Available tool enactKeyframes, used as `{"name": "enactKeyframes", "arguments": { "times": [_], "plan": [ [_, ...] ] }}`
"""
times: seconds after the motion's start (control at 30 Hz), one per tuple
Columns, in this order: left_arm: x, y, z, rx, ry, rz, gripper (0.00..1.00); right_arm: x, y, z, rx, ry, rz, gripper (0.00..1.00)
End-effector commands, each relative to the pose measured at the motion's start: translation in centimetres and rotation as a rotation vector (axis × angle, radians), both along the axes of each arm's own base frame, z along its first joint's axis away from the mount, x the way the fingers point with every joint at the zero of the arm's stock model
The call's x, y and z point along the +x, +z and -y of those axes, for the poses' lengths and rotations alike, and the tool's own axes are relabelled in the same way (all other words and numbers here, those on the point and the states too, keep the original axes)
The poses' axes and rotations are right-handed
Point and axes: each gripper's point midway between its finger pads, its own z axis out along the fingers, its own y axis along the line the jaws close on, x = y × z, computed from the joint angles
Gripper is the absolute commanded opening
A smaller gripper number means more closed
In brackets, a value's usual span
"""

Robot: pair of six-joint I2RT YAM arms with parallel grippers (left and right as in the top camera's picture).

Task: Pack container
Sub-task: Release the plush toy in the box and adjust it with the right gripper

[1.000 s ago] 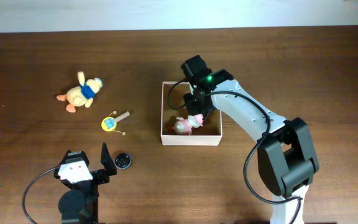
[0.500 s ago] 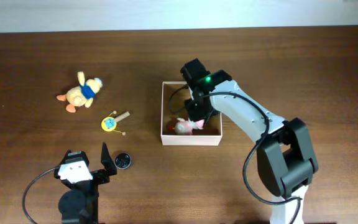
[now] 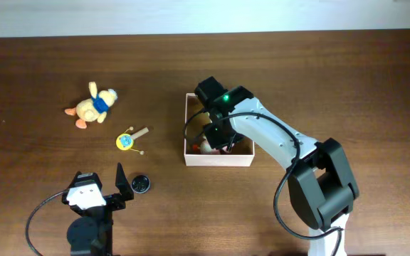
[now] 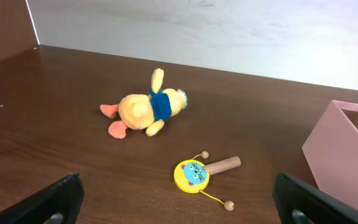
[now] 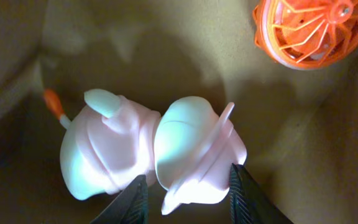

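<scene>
The container [image 3: 219,161] is a square shallow box with pale walls and a tan inside, at mid table; its pink corner shows in the left wrist view [image 4: 344,149]. My right gripper [image 3: 216,136] reaches down inside it. In the right wrist view its jaws [image 5: 188,186] are shut on a pink soft toy [image 5: 166,149] that lies low over the box floor. The toy shows by the box's front wall. An orange wheel [image 5: 309,31] lies in the box. My left gripper [image 3: 119,186] is open and empty near the table's front edge [image 4: 182,208].
A yellow plush duck with a blue scarf [image 3: 95,105] lies at the far left [image 4: 145,111]. A yellow rattle drum with a wooden handle [image 3: 127,140] lies between the duck and the box [image 4: 191,175]. A small black round thing [image 3: 140,184] sits by my left gripper.
My right gripper has moved toward the table's front edge inside the container, and the pink toy has moved with it. The left arm has not moved.
</scene>
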Motion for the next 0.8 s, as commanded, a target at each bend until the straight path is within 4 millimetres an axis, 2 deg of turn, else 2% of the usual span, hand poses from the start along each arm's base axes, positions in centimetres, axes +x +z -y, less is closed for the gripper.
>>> {"name": "enactKeyframes", "arguments": {
  "times": [0.0,0.27,0.5,0.67,0.77],
  "plan": [
    [0.0,-0.1,0.1,0.014,-0.012,0.002,0.99,-0.7,-0.6,-0.4,0.000,0.012,-0.025,0.32],
    [0.0,-0.1,0.1,0.014,-0.012,0.002,0.99,-1.7,-0.7,0.2,-0.025,0.013,-0.063,0.31],
    [0.0,-0.1,0.1,0.014,-0.012,0.002,0.99,-1.7,-0.7,0.2,-0.026,0.013,-0.064,0.31],
    [0.0,-0.1,0.1,0.014,-0.012,0.002,0.99,-0.6,-0.6,-0.5,0.003,0.028,-0.017,0.32],
    [0.0,-0.1,0.1,0.014,-0.012,0.002,0.99,0.4,-0.4,-1.1,0.027,0.028,0.020,0.40]
  ]
}}
